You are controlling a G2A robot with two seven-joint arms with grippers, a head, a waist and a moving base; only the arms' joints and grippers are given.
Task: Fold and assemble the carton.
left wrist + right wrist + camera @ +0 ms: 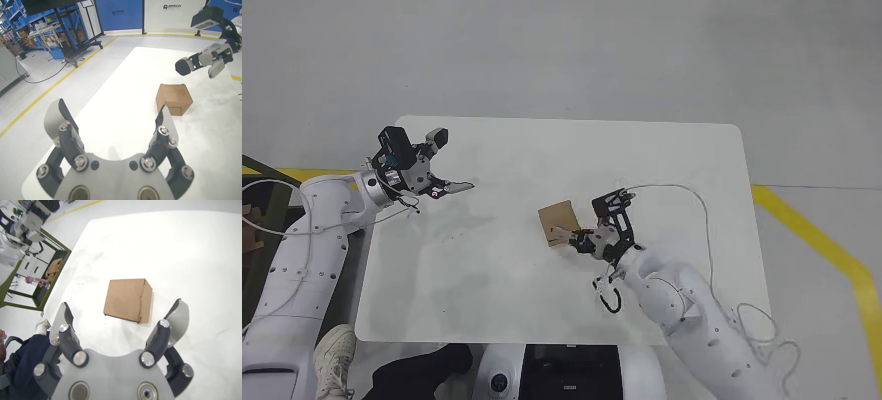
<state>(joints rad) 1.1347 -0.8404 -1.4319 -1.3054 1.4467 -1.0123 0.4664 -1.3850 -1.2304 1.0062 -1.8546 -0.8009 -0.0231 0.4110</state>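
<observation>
The carton [558,218] [174,94] [124,298] sits as a closed brown box near the middle of the white table [542,150], resting flat on one face. The right gripper [585,238] [198,68] [122,304] hangs close above the box's near edge without touching it; its fingers are spread wide and hold nothing. The left gripper [449,161] [112,105] is well apart from the box, over the table's far left corner, its fingers also spread and empty.

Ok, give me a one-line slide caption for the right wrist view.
Open right gripper hangs clear of the folded-up brown carton sitting on the white table.
</observation>
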